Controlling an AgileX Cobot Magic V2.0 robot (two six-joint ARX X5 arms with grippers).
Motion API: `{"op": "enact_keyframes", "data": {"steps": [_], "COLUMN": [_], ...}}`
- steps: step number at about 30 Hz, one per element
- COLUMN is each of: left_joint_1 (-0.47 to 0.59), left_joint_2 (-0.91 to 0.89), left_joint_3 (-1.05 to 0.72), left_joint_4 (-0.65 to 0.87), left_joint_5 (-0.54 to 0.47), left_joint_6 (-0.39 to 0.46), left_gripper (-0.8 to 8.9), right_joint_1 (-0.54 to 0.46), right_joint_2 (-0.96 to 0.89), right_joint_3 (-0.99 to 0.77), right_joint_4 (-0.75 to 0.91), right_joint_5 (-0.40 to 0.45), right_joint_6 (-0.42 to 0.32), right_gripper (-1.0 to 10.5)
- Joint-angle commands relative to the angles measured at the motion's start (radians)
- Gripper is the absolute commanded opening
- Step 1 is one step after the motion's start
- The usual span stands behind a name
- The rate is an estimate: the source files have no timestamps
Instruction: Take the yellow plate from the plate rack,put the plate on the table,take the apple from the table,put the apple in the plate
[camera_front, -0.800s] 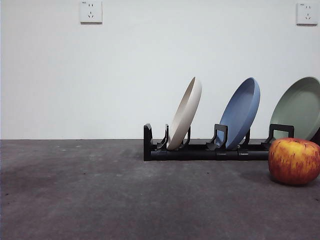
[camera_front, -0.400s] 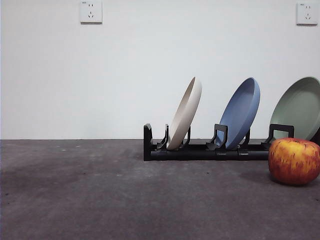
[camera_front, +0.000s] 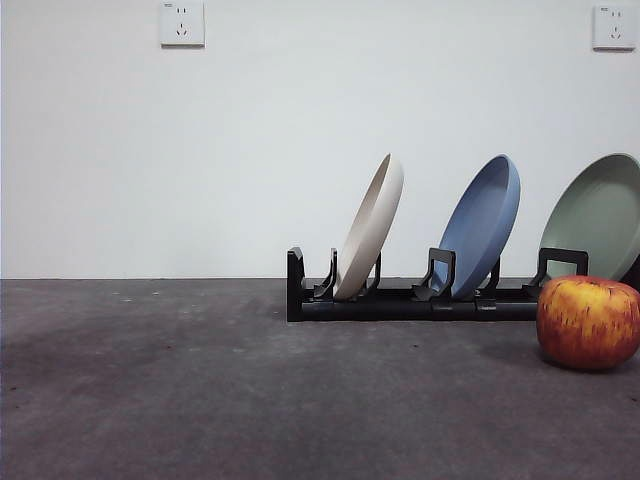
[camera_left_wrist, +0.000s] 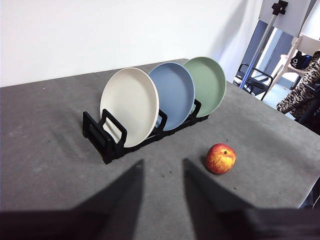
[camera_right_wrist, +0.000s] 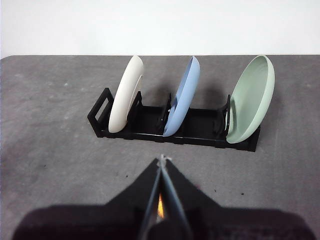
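nothing moved | left hand (camera_left_wrist: 160, 167) released | right hand (camera_right_wrist: 161, 161) clenched, both aloft

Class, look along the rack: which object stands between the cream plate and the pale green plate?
The blue plate stands in the plate rack between the yellow plate and the green plate, each in its own slot; the right wrist view shows it best.

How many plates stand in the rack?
3, all leaning in the plate rack: the yellow plate at one end, the blue plate in the middle, the pale green plate at the other end.
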Motion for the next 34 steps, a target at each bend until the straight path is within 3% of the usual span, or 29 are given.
{"op": "enact_keyframes", "data": {"steps": [1, 3, 4, 6, 34], "left_joint_1": [-0.003, -0.003, -0.003, -0.003, -0.021], "left_joint_2": [-0.001, 0.005, 0.009, 0.016, 0.069], "left_joint_3": [0.016, 0.030, 0.039, 0.051, 0.078], "left_joint_4": [0.003, 0.002, 0.002, 0.002, -0.008], "left_joint_5": [0.025, 0.025, 0.025, 0.025, 0.056], "left_joint_6": [-0.003, -0.003, -0.003, -0.003, -0.002], "left_gripper": [6.90, 6.92, 6.92, 6.92, 6.92], "right_joint_1": [0.001, 0.001, 0.001, 0.001, 0.001], "right_joint_2": [0.000, 0.000, 0.000, 0.003, 0.079], "right_joint_3": [0.005, 0.005, 0.005, 0.005, 0.006], "right_joint_4": [0.006, 0.006, 0.006, 0.006, -0.035], "right_joint_5": [-0.002, -0.002, -0.002, -0.001, -0.032], "right_joint_6": [-0.007, -0.007, -0.007, -0.006, -0.007], "right_gripper": [1.2, 3.5, 5.4, 7.3, 7.4]}}
